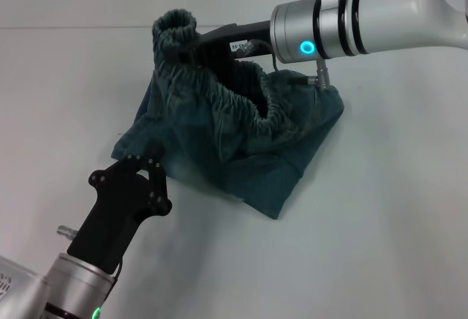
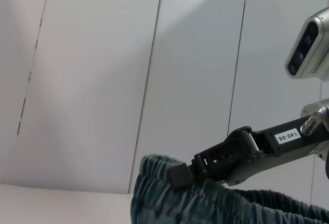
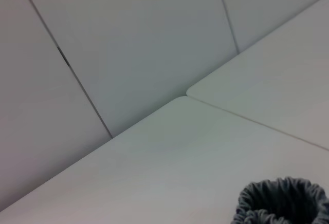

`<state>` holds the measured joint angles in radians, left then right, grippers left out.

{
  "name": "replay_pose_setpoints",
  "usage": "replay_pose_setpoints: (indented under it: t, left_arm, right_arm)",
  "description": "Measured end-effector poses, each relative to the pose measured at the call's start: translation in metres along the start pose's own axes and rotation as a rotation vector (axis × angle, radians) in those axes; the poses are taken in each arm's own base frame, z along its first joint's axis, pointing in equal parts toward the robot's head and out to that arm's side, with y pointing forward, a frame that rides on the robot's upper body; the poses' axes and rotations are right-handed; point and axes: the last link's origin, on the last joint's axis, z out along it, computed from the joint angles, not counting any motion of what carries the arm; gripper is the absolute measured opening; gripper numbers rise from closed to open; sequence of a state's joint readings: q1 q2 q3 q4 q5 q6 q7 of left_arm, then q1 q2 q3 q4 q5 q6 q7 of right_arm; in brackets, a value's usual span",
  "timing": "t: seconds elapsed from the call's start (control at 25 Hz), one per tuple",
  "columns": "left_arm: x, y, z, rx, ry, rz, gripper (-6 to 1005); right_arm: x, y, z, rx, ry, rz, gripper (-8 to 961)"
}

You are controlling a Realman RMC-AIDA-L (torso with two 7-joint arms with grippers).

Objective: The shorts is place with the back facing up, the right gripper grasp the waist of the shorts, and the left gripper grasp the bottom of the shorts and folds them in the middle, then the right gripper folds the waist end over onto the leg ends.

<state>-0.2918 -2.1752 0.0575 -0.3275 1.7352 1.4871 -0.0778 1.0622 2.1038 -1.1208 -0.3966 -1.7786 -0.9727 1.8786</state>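
The left gripper (image 1: pixel 152 159) is clamped on the shorts (image 1: pixel 241 140); their gathered waistband (image 1: pixel 177 30), pointing upward, is pinched in the right gripper (image 1: pixel 191 50) jaws.

Black right gripper (image 1: pixel 191 50), white label; silver wrists, one blue light, one green.

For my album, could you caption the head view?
Right hand lifts the shorts by the waistband; left hand at their edge.

1. The shorts (image 1: pixel 241 143) bunch up mid-table — a raised heap blocking the centre.
2. The right gripper (image 1: pixel 191 50) reaches across above the heap's far side, barring that approach.
3. The left gripper (image 1: pixel 150 159) crowds the near-left edge.
4. Bare table (image 1: pixel 380 216) lies right and near — open passage.
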Motion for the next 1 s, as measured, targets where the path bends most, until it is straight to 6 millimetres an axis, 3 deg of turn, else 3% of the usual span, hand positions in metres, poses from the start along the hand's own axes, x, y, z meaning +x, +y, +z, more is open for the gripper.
replay_pose_setpoints:
  t: [0.08,0.4,0.6,0.8,1.0]
  left_arm:
    - [0.0,0.0,0.001,-0.003,0.0,0.0,1]
    - [-0.001,0.002,0.002,-0.015,-0.009,0.001,0]
    - [-0.001,0.002,0.002,-0.017,-0.008,0.001,0]
    - [0.0,0.004,0.006,-0.046,-0.005,0.011,0]
    - [0.001,-0.001,0.018,-0.119,-0.021,0.066,1]
  right_arm:
    - [-0.001,0.002,0.001,-0.01,0.003,-0.011,121]
    - [-0.003,0.009,-0.002,-0.051,0.013,-0.052,417]
    - [0.001,0.003,-0.034,-0.07,-0.048,-0.096,592]
    - [0.037,-0.011,-0.087,-0.037,-0.178,-0.113,701]
    - [0.096,-0.027,-0.134,0.079,-0.335,-0.167,790]
